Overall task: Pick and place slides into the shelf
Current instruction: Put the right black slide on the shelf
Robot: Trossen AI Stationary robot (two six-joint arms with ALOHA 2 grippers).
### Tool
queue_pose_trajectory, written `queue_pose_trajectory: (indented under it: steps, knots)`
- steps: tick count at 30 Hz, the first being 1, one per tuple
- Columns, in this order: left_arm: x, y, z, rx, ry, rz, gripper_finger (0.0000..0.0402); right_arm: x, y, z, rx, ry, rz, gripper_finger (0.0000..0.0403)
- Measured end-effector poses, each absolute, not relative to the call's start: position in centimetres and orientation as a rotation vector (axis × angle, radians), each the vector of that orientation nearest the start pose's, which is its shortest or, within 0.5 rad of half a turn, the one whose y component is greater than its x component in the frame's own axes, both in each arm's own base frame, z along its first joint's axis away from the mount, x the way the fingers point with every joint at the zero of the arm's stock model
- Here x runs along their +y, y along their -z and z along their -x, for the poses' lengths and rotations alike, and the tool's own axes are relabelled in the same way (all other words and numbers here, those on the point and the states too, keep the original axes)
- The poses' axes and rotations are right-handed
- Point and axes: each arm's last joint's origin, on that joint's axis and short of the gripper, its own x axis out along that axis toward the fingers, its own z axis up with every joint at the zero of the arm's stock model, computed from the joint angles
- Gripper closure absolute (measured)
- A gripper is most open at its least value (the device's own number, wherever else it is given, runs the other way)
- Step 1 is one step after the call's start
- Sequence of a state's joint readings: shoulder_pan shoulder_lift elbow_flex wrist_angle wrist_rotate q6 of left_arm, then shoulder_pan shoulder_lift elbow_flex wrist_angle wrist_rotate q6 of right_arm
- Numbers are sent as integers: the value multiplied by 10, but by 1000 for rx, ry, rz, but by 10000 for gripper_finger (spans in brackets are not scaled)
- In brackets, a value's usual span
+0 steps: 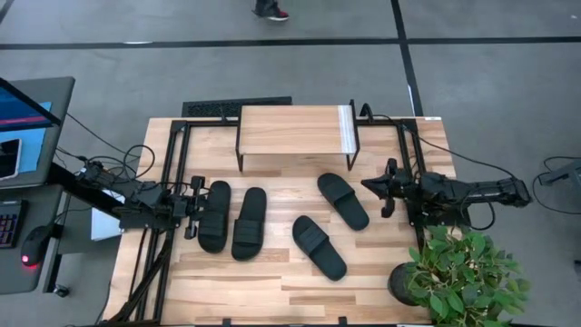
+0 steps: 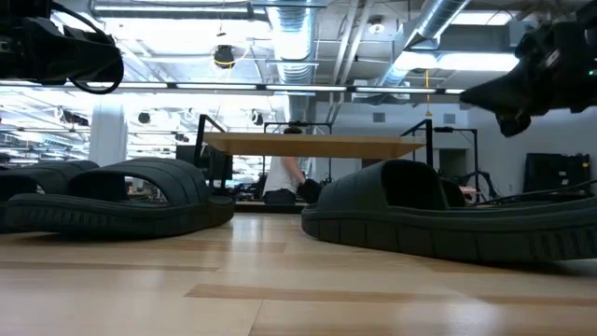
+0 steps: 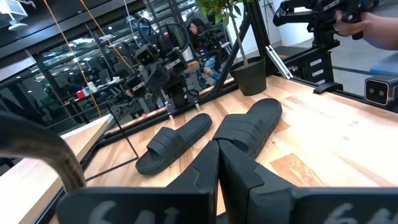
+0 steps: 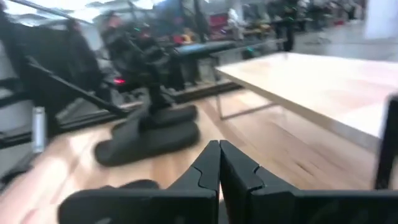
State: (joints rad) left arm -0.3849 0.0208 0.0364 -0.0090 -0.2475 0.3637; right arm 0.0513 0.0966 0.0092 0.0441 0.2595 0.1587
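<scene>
Left gripper point(image 1: 192, 211), fingers pressed together and holding nothing, hovers just beside the leftmost of four slides point(image 1: 214, 215). Right gripper point(image 1: 385, 188), likewise clenched and empty, waits near another slide point(image 1: 342, 200). All lie on the table point(image 1: 272, 282) before the shelf point(image 1: 290, 129); a potted plant point(image 1: 454, 272) stands at one corner.

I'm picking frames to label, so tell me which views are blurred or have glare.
The right wrist view is motion blurred: the slides and shelf are smeared. The low view has bright ceiling lights behind a dark, backlit slide. The high view and left wrist view look sharp, with the slides evenly lit.
</scene>
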Motion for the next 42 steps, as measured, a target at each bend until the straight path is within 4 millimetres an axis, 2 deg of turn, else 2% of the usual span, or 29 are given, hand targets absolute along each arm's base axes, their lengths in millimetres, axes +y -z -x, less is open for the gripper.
queue_pose_trajectory:
  steps: [8, 17, 25, 29, 34, 42]
  knots:
    - [-29, -173, -92, -31, 135, -361, 402, -7, -149, -111, 179, 321, -196, 403]
    - [-29, -173, -92, -31, 135, -360, 401, -7, -128, -118, 383, 358, -228, 403]
    - [-29, -173, -92, -30, 135, -361, 401, -5, -122, -120, 452, 342, -199, 403]
    - [-29, -173, -92, -30, 135, -360, 402, 1, -123, -121, 480, 223, -144, 403]
    - [-29, -173, -92, -30, 135, -360, 401, 14, -133, -124, 469, 15, -48, 403]
    - [-29, -173, -92, -30, 136, -360, 401, 38, -131, -118, 502, -242, 65, 403]
